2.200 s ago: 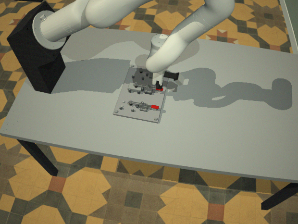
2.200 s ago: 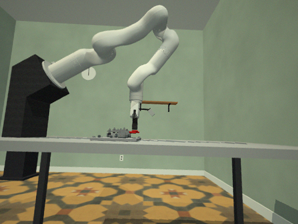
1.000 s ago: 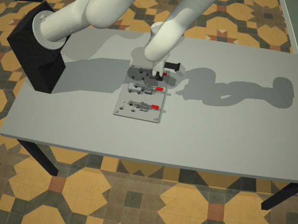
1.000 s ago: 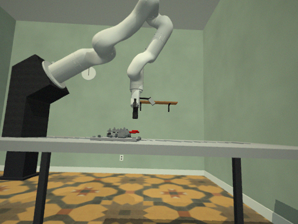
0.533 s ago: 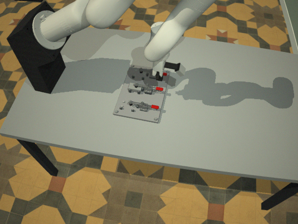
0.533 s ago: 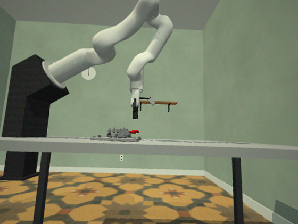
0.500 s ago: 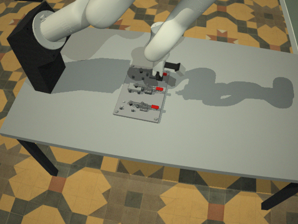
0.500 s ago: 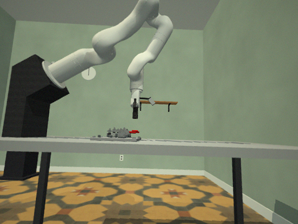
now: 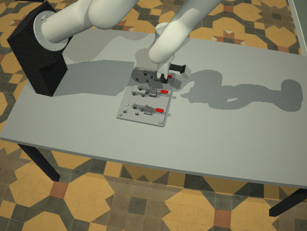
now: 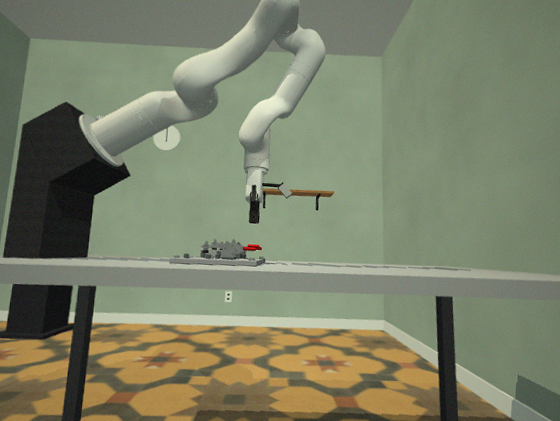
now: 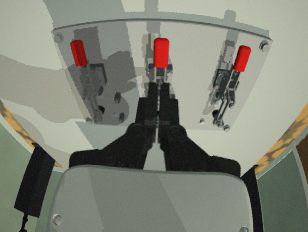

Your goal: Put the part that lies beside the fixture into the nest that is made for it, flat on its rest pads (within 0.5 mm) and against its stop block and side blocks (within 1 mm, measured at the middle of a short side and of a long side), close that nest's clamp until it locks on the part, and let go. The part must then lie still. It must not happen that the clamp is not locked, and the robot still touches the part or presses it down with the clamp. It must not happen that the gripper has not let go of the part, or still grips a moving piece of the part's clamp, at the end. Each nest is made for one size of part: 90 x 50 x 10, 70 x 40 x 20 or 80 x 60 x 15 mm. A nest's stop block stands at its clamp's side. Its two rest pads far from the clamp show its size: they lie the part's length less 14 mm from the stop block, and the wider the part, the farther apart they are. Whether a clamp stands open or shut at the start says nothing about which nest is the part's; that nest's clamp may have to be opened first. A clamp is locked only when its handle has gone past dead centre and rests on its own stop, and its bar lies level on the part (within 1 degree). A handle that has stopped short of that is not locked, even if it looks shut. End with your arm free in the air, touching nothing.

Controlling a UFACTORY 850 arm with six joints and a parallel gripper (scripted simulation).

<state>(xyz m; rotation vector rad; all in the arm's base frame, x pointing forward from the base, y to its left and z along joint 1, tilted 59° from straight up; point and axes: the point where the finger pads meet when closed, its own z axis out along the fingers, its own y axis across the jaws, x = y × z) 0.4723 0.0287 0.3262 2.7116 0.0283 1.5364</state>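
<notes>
The grey fixture plate [image 9: 148,119] [image 10: 186,259] [image 11: 193,42] lies on the table and carries three clamps with red handles. My gripper [image 9: 163,80] [image 10: 253,219] [image 11: 158,95] is shut on nothing and hangs well above the plate. In the wrist view it is in line with the middle clamp's handle [image 9: 164,91] [image 11: 161,50]. A pale block [image 9: 139,90] seems to lie in the middle nest under that clamp's bar. The far clamp's handle [image 9: 170,76] [image 11: 78,52] is in the arm's shadow. The near clamp's handle [image 9: 159,110] [image 11: 242,58] lies flat over an empty nest. I see no loose part beside the plate.
The arm's black pedestal [image 9: 37,62] [image 10: 46,184] stands at the table's left end. The grey table [image 9: 223,139] [image 10: 365,274] stretches far to the right of the plate. A wooden shelf [image 10: 302,191] hangs on the back wall.
</notes>
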